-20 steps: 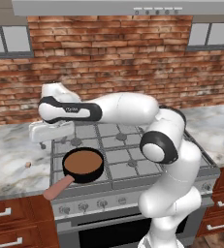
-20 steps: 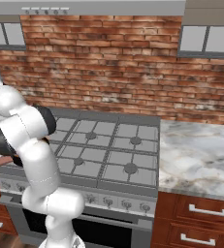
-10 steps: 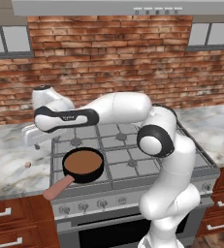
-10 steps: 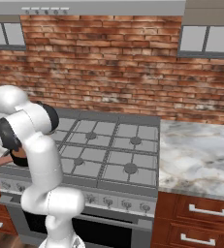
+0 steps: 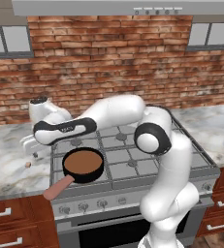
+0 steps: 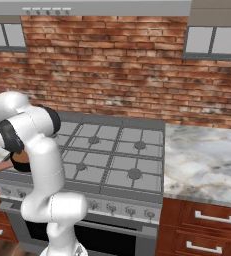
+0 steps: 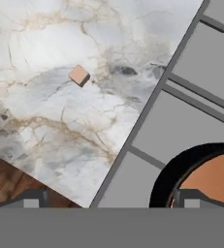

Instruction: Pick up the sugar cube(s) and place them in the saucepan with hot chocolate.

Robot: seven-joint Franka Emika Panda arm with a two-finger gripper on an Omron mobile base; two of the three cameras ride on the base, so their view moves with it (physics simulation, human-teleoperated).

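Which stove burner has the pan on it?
The front-left burner. The pan of brown liquid sits there, its pink handle sticking out over the stove's front edge; the other burners are bare. The sugar cube lies on the counter left of it.

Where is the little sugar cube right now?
The sugar cube sits on the marble counter to the left of the stove, not in the saucepan. In the left base view it lies left of the pan.

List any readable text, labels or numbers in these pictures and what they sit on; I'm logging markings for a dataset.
Small pale lettering on the dark band of the arm's forearm, left base view: too blurred to read.
Nothing written shows on the stove, saucepan, sugar cube or counter.
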